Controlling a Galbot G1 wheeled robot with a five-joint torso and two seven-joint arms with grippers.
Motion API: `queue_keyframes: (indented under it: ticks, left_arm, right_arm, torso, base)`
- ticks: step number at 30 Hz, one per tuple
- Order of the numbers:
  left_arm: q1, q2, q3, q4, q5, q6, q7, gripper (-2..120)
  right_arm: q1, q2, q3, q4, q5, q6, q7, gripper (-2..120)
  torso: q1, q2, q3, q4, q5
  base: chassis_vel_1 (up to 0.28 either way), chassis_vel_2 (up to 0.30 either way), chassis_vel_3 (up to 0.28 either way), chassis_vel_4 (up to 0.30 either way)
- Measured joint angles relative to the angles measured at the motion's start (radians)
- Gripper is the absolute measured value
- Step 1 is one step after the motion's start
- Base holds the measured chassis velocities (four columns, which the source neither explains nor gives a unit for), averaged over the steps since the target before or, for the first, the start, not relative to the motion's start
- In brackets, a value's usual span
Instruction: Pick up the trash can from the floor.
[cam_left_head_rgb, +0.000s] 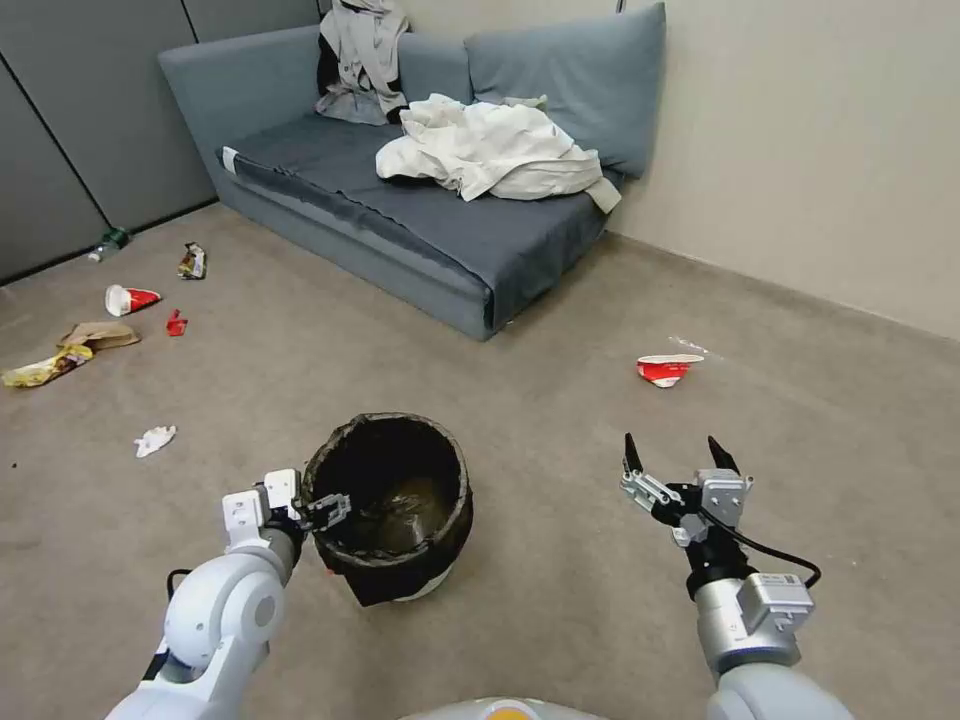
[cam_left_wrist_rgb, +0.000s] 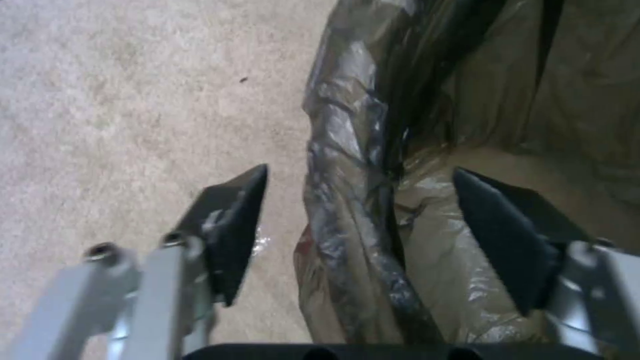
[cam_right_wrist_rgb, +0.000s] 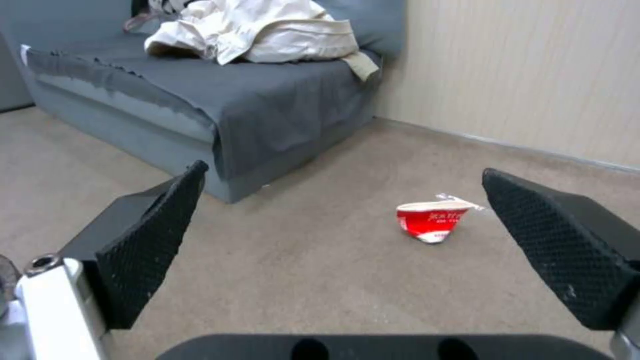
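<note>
The trash can (cam_left_head_rgb: 395, 510), a small white bin with a dark bag folded over its rim, stands on the floor (cam_left_head_rgb: 540, 440) just in front of me. My left gripper (cam_left_head_rgb: 318, 512) is open at the can's left rim, one finger outside and one inside. In the left wrist view the bagged rim (cam_left_wrist_rgb: 350, 200) runs between the two fingers of the left gripper (cam_left_wrist_rgb: 360, 175), without contact that I can make out. To the right of the can my right gripper (cam_left_head_rgb: 680, 455) hovers open over bare carpet, holding nothing; its wrist view shows the right gripper (cam_right_wrist_rgb: 343, 177) spread wide.
A grey sofa (cam_left_head_rgb: 420, 230) with crumpled clothes (cam_left_head_rgb: 490, 150) stands against the back wall. A crushed red-and-white cup (cam_left_head_rgb: 667, 368) lies on the carpet ahead right, also the cup (cam_right_wrist_rgb: 433, 220) in the right wrist view. Several pieces of litter (cam_left_head_rgb: 130, 300) are scattered far left.
</note>
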Motion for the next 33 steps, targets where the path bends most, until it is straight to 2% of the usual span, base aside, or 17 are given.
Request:
queue_keyframes:
  ticks: [1, 3, 4, 5, 6, 7, 8, 11, 14, 16, 21, 23, 25, 27, 28, 33]
  left_arm:
    - [0.000, 0.000, 0.000, 0.000, 0.000, 0.000, 0.000, 67]
    - [-0.007, -0.001, 0.008, 0.011, -0.007, -0.001, -0.010, 57]
    - [-0.007, -0.001, 0.008, 0.011, -0.007, -0.001, -0.010, 57]
    - [-0.011, -0.001, 0.011, 0.017, -0.010, -0.002, -0.013, 50]
    - [-0.012, -0.001, 0.013, 0.019, -0.010, -0.002, -0.014, 49]
    - [-0.018, -0.001, 0.019, 0.026, -0.011, -0.004, -0.023, 40]
    - [-0.018, -0.001, 0.019, 0.026, -0.011, -0.004, -0.023, 40]
    - [-0.027, 0.001, 0.037, 0.033, -0.017, -0.019, -0.055, 25]
    - [-0.027, 0.003, 0.042, 0.034, -0.017, -0.027, -0.064, 19]
    - [-0.026, 0.009, 0.045, 0.034, -0.022, -0.032, -0.067, 8]
    - [-0.020, 0.022, 0.045, 0.024, -0.040, -0.044, -0.063, 3]
    - [-0.008, 0.036, 0.041, 0.013, -0.058, -0.108, -0.041, 3]
    - [-0.005, 0.038, 0.041, 0.011, -0.060, -0.127, -0.034, 3]
    - [0.026, 0.050, 0.037, -0.012, -0.050, -0.237, 0.033, 1]
    - [0.026, 0.050, 0.037, -0.012, -0.050, -0.237, 0.033, 1]
    - [0.078, 0.057, 0.016, -0.057, -0.007, -0.327, 0.114, 1]
  right_arm:
    - [0.000, 0.000, 0.000, 0.000, 0.000, 0.000, 0.000, 100]
    - [-0.001, 0.003, 0.000, 0.002, -0.002, 0.002, -0.001, 100]
    - [-0.001, 0.003, 0.000, 0.002, -0.002, 0.002, -0.001, 100]
    - [-0.003, 0.003, 0.000, 0.003, -0.002, 0.003, -0.001, 100]
    - [-0.003, 0.003, 0.000, 0.003, -0.003, 0.003, -0.001, 100]
    - [-0.004, 0.004, 0.000, 0.004, -0.004, 0.005, -0.001, 100]
    - [-0.004, 0.004, 0.000, 0.004, -0.004, 0.005, -0.001, 100]
    - [-0.006, 0.005, 0.001, 0.006, -0.011, 0.011, -0.003, 100]
    - [-0.006, 0.006, 0.001, 0.006, -0.017, 0.015, -0.003, 100]
    - [-0.006, 0.006, 0.001, 0.005, -0.021, 0.020, -0.004, 100]
    - [-0.004, 0.006, 0.000, 0.002, -0.022, 0.021, -0.004, 100]
    - [-0.001, 0.007, -0.002, 0.000, -0.023, 0.021, -0.004, 100]
    - [-0.001, 0.007, -0.002, -0.001, -0.023, 0.021, -0.004, 100]
    - [0.003, 0.010, -0.005, -0.004, -0.025, 0.021, -0.004, 100]
    - [0.003, 0.010, -0.005, -0.004, -0.025, 0.021, -0.004, 100]
    - [0.007, 0.013, -0.008, -0.008, -0.027, 0.021, -0.004, 100]
  torso:
    - [0.000, 0.000, 0.000, 0.0000, 0.0000]
    - [0.000, 0.000, 0.000, 0.0000, 0.0000]
    - [0.000, 0.000, 0.000, 0.0000, 0.0000]
    - [0.000, 0.000, 0.000, 0.0000, 0.0000]
    - [0.000, 0.000, 0.000, 0.0000, 0.0000]
    - [0.000, 0.000, 0.000, 0.0001, 0.0000]
    - [0.000, 0.000, 0.000, 0.0001, 0.0000]
    - [0.000, 0.000, 0.000, 0.0000, 0.0002]
    - [0.000, 0.000, 0.000, 0.0001, 0.0003]
    - [0.000, 0.000, 0.000, 0.0002, 0.0002]
    - [0.000, 0.000, 0.000, -0.0002, -0.0003]
    - [0.000, 0.000, 0.000, -0.0001, -0.0002]
    - [0.000, 0.000, 0.000, -0.0001, -0.0001]
    - [0.000, 0.000, 0.000, 0.0002, 0.0000]
    - [0.000, 0.000, 0.000, 0.0002, 0.0000]
    - [0.000, 0.000, 0.000, -0.0001, -0.0001]
  base:
    - [0.000, 0.000, 0.000, 0.000]
    - [0.000, 0.000, 0.000, 0.000]
    - [0.000, 0.000, 0.000, 0.000]
    - [0.000, 0.000, 0.000, 0.000]
    - [0.000, 0.000, 0.000, 0.000]
    - [0.000, 0.000, 0.000, 0.000]
    - [0.000, 0.000, 0.000, 0.000]
    - [0.000, 0.000, 0.000, 0.000]
    - [0.000, 0.000, 0.000, 0.000]
    - [0.000, 0.000, 0.000, 0.000]
    - [0.000, 0.000, 0.000, 0.000]
    - [0.000, 0.000, 0.000, 0.000]
    - [0.000, 0.000, 0.000, 0.000]
    - [0.000, 0.000, 0.000, 0.000]
    - [0.000, 0.000, 0.000, 0.000]
    - [0.000, 0.000, 0.000, 0.000]
